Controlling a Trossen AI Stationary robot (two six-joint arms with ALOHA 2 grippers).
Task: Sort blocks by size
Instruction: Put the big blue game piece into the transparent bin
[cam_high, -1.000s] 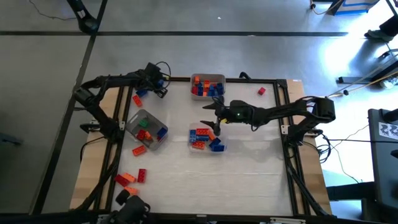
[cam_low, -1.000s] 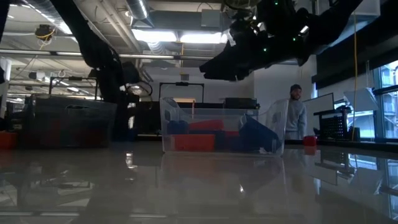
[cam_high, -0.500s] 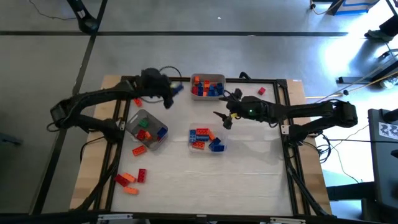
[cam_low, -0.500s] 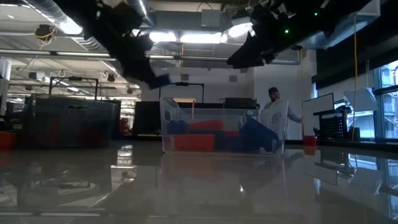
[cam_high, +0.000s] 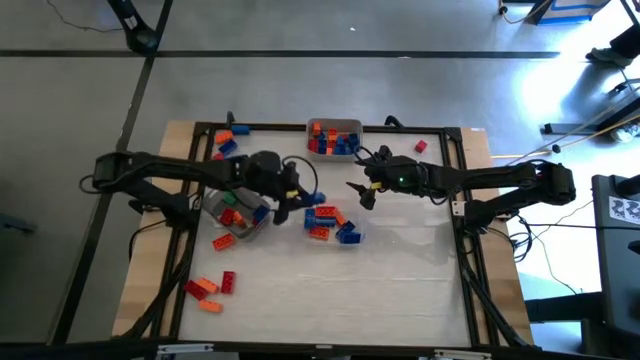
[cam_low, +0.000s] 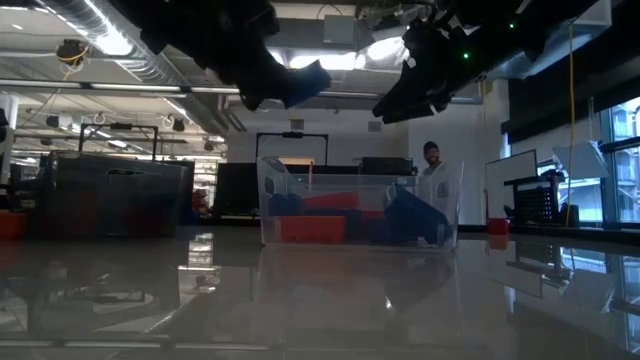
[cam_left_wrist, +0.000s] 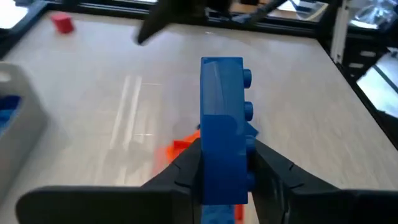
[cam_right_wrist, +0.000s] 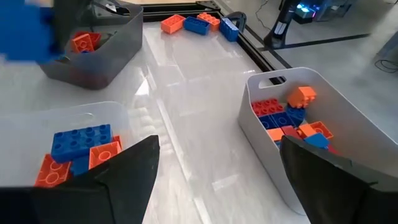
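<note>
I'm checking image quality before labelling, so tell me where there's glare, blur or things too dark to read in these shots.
High view: glare whitens the table. Low view: backlit by ceiling lights, so both arms read as silhouettes, and the table reflects the clear tray. Left wrist view: the blue block is sharp, the background soft. Right wrist view: a blurred blue smear at one corner.

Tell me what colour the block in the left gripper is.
Blue. The block is clamped in the left gripper, clearest in the left wrist view.

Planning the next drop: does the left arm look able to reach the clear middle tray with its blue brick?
Probably yes. The left gripper, shut on the blue studded brick, hangs at the clear middle tray's left edge; nothing stands between, and the right gripper is off to the side.
</note>
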